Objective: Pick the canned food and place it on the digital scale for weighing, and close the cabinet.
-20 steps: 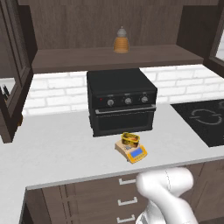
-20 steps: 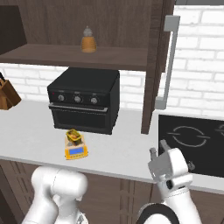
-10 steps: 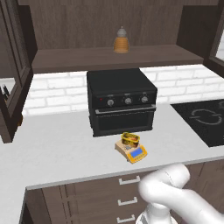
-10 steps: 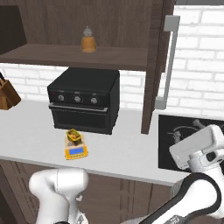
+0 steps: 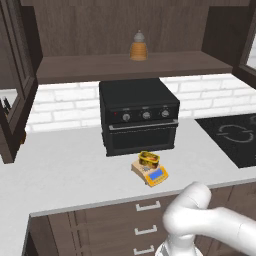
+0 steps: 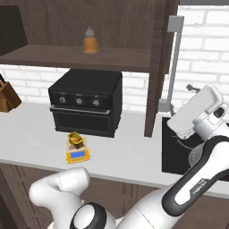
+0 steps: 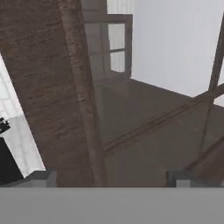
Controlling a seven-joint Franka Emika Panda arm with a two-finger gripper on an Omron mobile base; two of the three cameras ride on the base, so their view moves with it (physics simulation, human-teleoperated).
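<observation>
The canned food already sits on the digital scale, low in the centre of the left base view, just in front of the black toaster oven on the white surface; judged from that, only the closing of the cabinet is left. In the right base view the arm's hand is raised at the right of the frame, near the open cabinet door and its long silver handle. The hand view looks closely at the dark wood and glass pane of that door, and the gripper shows two tips standing well apart at the bottom, so it appears spread and holding nothing. To close the door well, the hand should probably press flat on the door's outer face near the handle side, far from the hinge, and follow the door's arc steadily rather than jabbing at the glass.
</observation>
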